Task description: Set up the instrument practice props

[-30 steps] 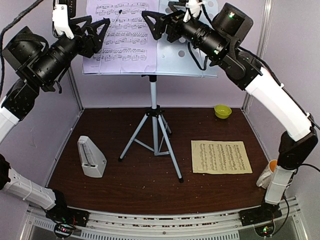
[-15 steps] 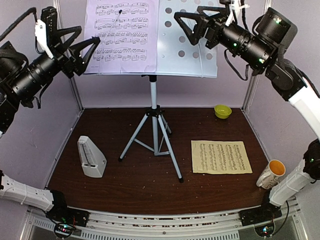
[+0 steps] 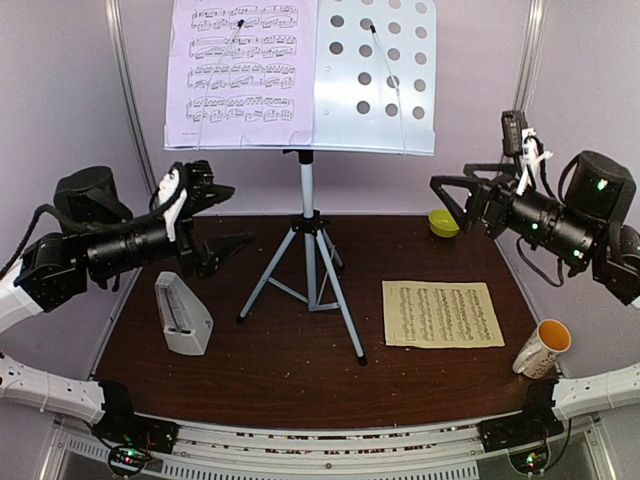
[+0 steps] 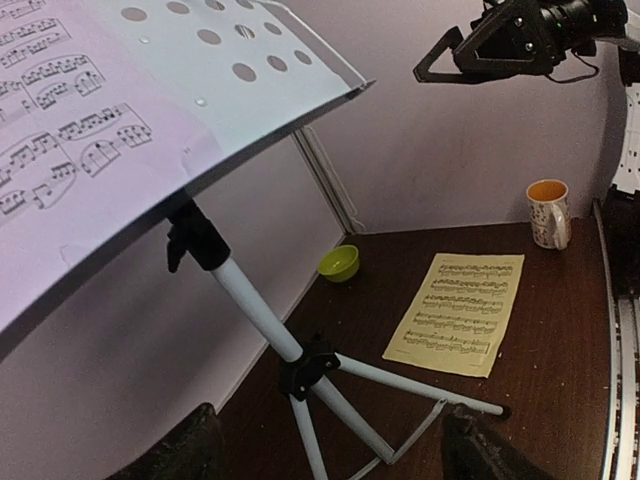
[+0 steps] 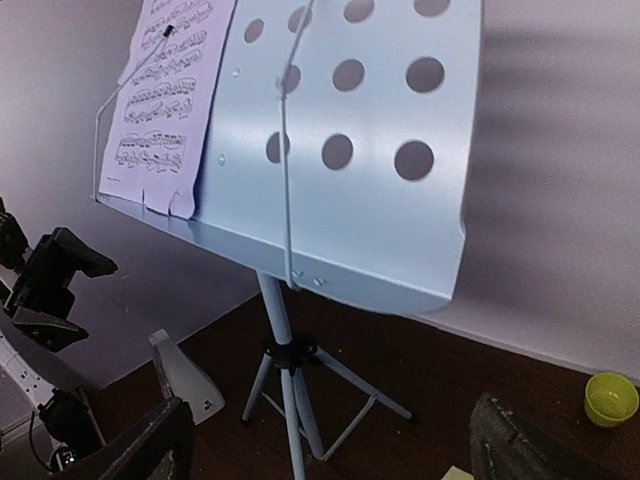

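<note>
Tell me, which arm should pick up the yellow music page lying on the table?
The right one, probably. The yellow page lies on the robot's right, near the open right pincer. The left pincer hangs on the left side of the tripod, near the metronome.

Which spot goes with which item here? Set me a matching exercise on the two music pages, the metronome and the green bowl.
Things:
1. lilac sheet-music paper page
2. pale yellow sheet-music paper page
3. small light grey pyramid metronome
4. small green bowl

Places:
A. by the back wall, right of the silver tripod
B. standing on the brown table, left of the tripod
C. on the grey perforated metal music-stand desk
D. lying flat on the table, right of the tripod, towards the front

Pairs: 1-C, 2-D, 3-B, 4-A
</note>
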You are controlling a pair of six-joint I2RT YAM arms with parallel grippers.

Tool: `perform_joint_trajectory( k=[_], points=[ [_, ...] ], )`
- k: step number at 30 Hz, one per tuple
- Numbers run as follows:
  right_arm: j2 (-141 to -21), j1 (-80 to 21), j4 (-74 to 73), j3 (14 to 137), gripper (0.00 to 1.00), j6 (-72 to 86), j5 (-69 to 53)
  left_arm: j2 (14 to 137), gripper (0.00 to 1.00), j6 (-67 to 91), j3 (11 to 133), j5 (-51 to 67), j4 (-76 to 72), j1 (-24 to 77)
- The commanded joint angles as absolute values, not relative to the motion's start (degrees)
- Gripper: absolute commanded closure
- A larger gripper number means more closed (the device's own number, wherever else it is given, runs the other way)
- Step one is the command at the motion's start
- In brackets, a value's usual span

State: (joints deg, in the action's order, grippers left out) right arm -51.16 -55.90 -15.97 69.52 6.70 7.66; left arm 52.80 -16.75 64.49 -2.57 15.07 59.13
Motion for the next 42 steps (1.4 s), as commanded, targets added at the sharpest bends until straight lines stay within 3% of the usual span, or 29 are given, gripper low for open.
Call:
perform_joint_trajectory(
  k=[1,9,18,31,42],
  points=[
    [-45.9,-56.1,-21.0,58.2,0.06,16.6,16.2,54.7,0.25,-16.0,61.5,-1.4,14.0,60.6],
    [-47.4,-58.1,-27.5,42.8,0.17,18.1,22.5,58.7,0.26,-14.1,60.0,-0.4,9.4,60.9],
    [-66.1,-65.7,-27.6,41.0,0.27,17.0,33.7,60.3,0.26,-12.4,60.4,-2.9,7.9,60.9],
    [-92.8,-71.3,-32.4,53.7,0.40,14.0,35.1,59.0,0.26,-12.5,60.3,-4.4,8.4,60.9],
    [-103.8,-70.8,-35.9,59.1,0.46,15.6,34.7,58.4,0.25,-13.8,60.4,-4.4,8.0,60.8]
  ],
)
